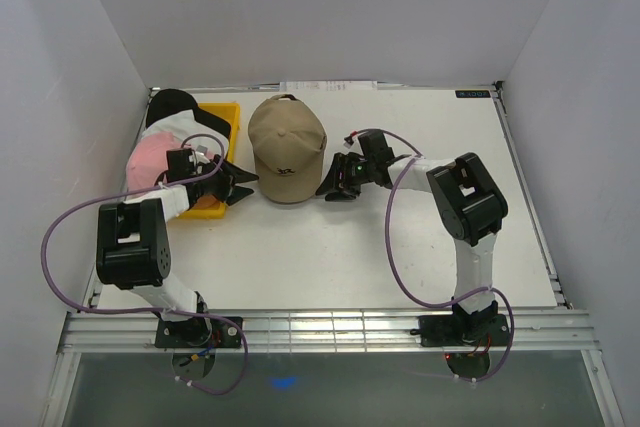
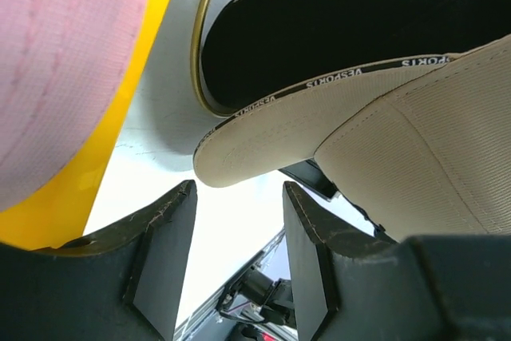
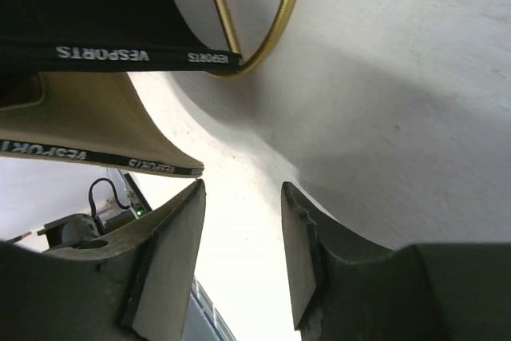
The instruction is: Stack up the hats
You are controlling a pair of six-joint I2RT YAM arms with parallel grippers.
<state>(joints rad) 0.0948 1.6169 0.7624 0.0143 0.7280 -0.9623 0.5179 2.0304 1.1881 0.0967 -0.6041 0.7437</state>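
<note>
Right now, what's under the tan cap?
Nested under the tan cap is a black cap, both over a gold wire stand. Only part of the stand shows; the rest is covered.

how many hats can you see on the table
5: tan cap mid-table, black cap under it; pink cap, white cap and second black cap piled left in the yellow tray. Others may be hidden.
</note>
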